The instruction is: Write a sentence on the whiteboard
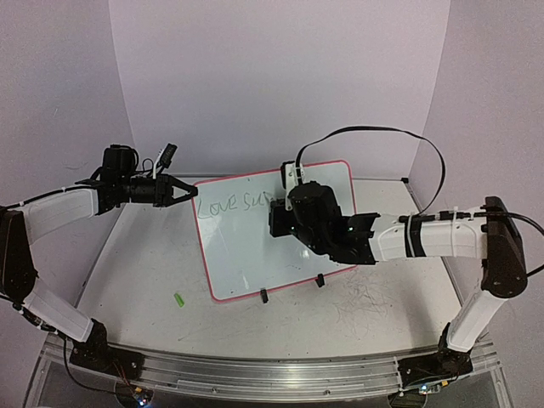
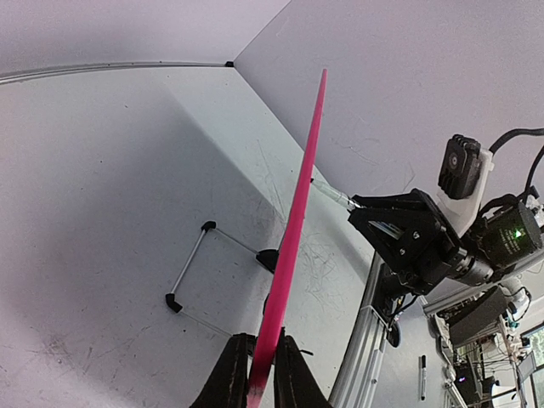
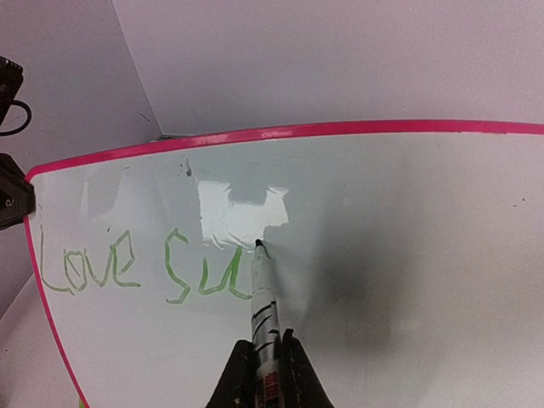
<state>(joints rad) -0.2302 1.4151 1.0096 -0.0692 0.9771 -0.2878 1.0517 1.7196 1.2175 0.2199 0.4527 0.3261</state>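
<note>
The whiteboard [image 1: 255, 255] with its pink rim stands tilted on the table, and its edge [image 2: 297, 212] shows side-on in the left wrist view. My left gripper [image 1: 189, 194] [image 2: 259, 361] is shut on the rim at the board's upper left corner. The sentence [image 1: 229, 205] [image 3: 127, 268] reads "Love Su" in green. My right gripper [image 1: 276, 218] [image 3: 265, 353] is shut on a marker [image 3: 263, 297]. The marker's tip touches the whiteboard [image 3: 408, 255] just right of the "u". From above, the right gripper body hides the marker.
A small green cap [image 1: 179, 299] lies on the table left of the board. Two black clip feet [image 1: 263, 296] hold the board's lower edge. Grey scribble marks [image 1: 365, 302] cover the table at right. A wire stand [image 2: 191, 272] lies behind the board.
</note>
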